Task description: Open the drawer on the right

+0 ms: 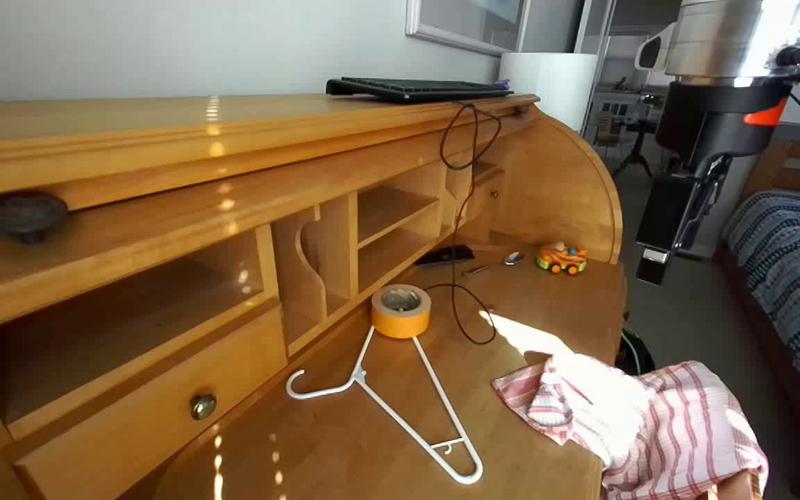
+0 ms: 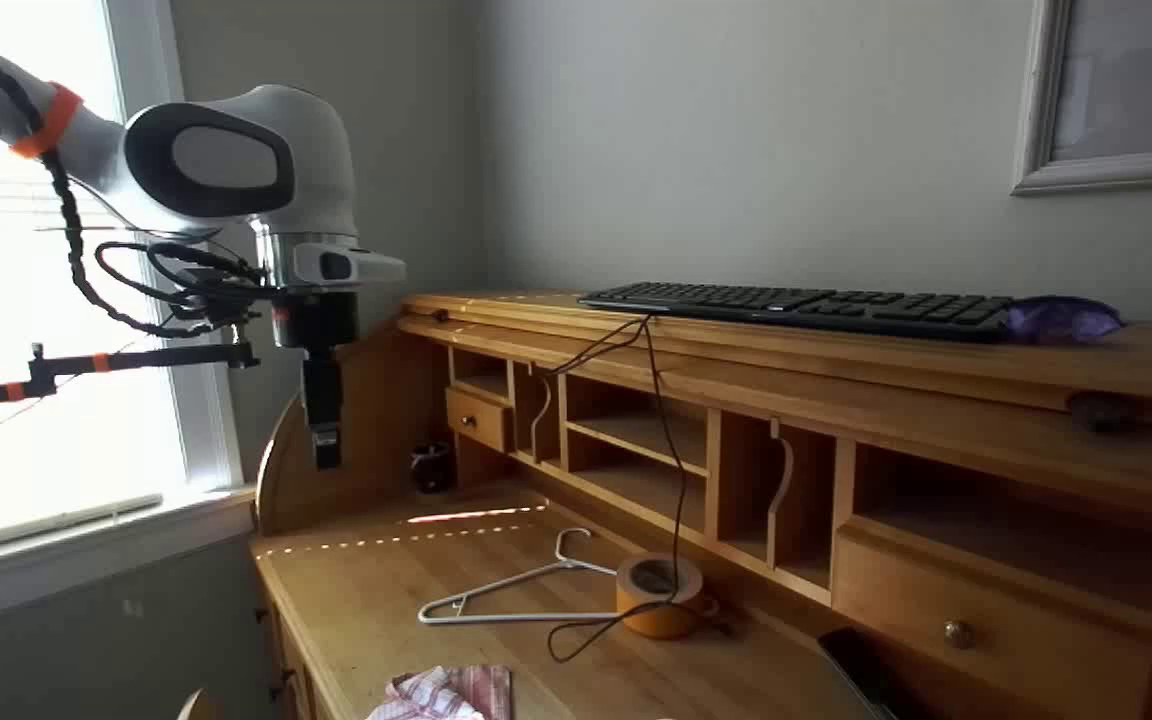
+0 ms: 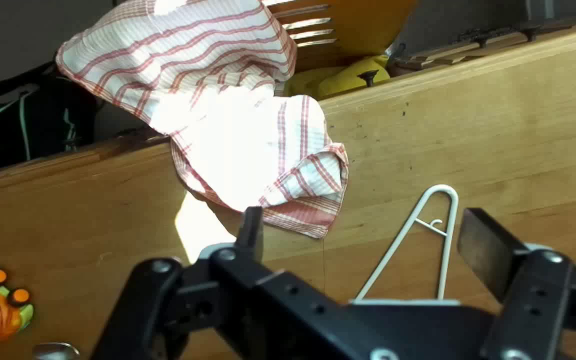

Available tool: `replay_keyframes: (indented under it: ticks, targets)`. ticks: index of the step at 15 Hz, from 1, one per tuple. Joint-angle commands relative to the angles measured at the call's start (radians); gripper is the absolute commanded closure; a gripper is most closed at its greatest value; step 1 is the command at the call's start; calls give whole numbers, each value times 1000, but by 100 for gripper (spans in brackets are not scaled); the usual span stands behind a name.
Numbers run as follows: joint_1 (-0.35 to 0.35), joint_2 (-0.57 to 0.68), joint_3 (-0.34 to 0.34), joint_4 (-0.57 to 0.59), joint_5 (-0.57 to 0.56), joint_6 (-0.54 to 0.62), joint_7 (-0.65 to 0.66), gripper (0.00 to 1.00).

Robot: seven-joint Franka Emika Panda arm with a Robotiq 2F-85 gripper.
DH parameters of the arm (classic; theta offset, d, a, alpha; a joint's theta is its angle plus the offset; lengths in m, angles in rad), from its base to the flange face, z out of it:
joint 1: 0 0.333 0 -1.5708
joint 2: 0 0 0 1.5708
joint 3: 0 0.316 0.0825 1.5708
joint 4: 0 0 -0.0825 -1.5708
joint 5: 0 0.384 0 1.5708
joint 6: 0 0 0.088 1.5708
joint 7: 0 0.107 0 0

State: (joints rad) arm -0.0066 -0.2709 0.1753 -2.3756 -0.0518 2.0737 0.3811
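Note:
The drawer on the right is a small honey-brown wooden drawer; in an exterior view its front [image 1: 489, 197] sits at the far end of the desk's cubbies with a small knob. In an exterior view its front [image 2: 996, 630] is near, with a round knob, and looks shut. It is out of the wrist view. My gripper [image 1: 652, 267] hangs in the air in front of the desk, well apart from the drawer; an exterior view also shows it [image 2: 327, 450]. In the wrist view the gripper [image 3: 363, 215] has its fingers wide apart with nothing between them, above the desktop.
The left drawer [image 1: 157, 410] has a round knob. A white hanger [image 1: 407, 417], orange tape [image 1: 401, 321], striped cloth [image 1: 650, 410], toy car [image 1: 561, 259], spoon [image 1: 512, 258] and black phone [image 2: 866, 672] lie on the desktop. A cable hangs from the keyboard [image 2: 806, 305] on top.

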Motion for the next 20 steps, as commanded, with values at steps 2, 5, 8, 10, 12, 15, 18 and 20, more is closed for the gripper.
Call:
replay_keyframes:
  ticks: [2,5,8,10,12,15,18,20]
  targets:
    - [17,1,-16,1,-5,-2,3,0]
    - [17,1,-16,1,-5,-2,3,0]
    - [-4,28,-35,10,-40,52,-15,0]
    - [-29,65,-71,36,-77,68,-52,0]
    - [-51,112,-121,68,-105,98,-123,0]
    - [-77,200,-188,123,-121,170,-222,0]
    - [-96,316,-245,183,-91,242,-330,0]
    - [-109,398,-270,226,-55,283,-425,0]
